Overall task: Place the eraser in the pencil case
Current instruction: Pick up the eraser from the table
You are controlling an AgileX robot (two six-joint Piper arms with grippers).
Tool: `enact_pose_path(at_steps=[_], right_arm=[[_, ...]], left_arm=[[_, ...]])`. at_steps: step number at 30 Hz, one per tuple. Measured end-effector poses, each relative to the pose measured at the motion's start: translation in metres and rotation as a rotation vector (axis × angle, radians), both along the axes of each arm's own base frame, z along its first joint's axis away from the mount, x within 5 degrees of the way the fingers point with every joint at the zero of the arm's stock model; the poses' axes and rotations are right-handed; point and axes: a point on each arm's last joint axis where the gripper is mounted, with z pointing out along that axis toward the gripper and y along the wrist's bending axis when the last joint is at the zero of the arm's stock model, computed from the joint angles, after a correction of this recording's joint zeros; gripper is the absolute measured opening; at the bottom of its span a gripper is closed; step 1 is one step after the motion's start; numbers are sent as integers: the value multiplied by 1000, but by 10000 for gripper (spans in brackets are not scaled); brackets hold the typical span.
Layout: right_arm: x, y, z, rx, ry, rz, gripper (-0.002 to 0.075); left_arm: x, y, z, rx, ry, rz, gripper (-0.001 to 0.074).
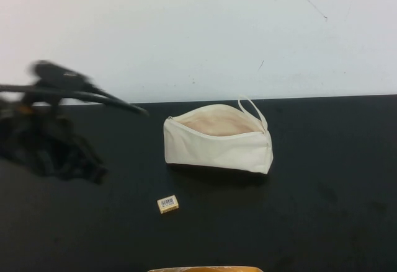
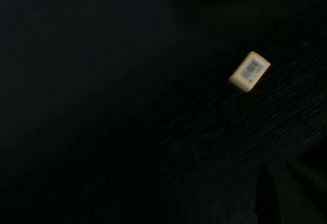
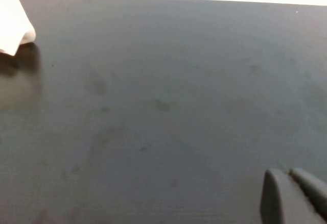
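Here, left gripper point(image 2: 283, 172) far from eraser point(image 1: 168, 204), right gripper point(image 3: 288, 177) over table point(image 3: 153, 106) beside pencil case point(image 1: 217, 147), both fingers point(image 3: 276, 198) clenched empty.

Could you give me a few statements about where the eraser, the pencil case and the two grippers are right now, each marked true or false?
1. The eraser lies on the black table, outside the pencil case. True.
2. The pencil case is zipped shut. False: its top gapes open and the peach lining shows.
3. The left gripper holds the eraser. False: it hangs at the table's left side, far from the eraser, holding nothing.
4. The eraser's barcode label faces up. True.
5. The right gripper is over the pencil case. False: it is above bare table, with only a corner of the case at the edge of the right wrist view.
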Motion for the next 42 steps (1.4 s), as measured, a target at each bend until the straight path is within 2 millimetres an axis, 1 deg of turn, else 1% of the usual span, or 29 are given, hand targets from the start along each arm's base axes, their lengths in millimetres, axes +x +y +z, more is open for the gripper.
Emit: enact_pose_path(at_steps=[3,5,7,9,11,14,16,19,23,28,30,34,37,39,42], right_arm=[[0,0,0,0,0,0,-1],[0,0,0,0,0,0,-1],[0,0,0,0,0,0,-1],[0,0,0,0,0,0,-1],[0,0,0,0,0,0,-1],[0,0,0,0,0,0,-1],[0,0,0,0,0,0,-1],[0,0,0,0,0,0,-1],[0,0,0,0,0,0,-1],[0,0,0,0,0,0,-1],[0,0,0,0,0,0,-1],[0,0,0,0,0,0,-1],[0,0,0,0,0,0,-1],[0,0,0,0,0,0,-1],[0,0,0,0,0,0,-1]], left_arm=[[22,-24,-15,84,18,-138,-1],[32,-42,-28,137,36,-215,3],[40,-56,-42,171,60,-274,33],[45,-71,-56,198,83,-337,106],[50,-84,-71,224,104,-397,210],[59,-98,-95,253,112,-450,340],[65,-102,-107,274,110,-465,384],[73,-104,-122,308,108,-479,411],[79,-105,-137,329,117,-486,419],[83,-107,-149,330,120,-482,410],[84,-107,-149,330,118,-481,366],[84,-107,-150,320,127,-452,185],[84,-107,-149,308,141,-416,188],[83,-107,-148,305,179,-400,187],[81,-108,-138,302,269,-373,187]])
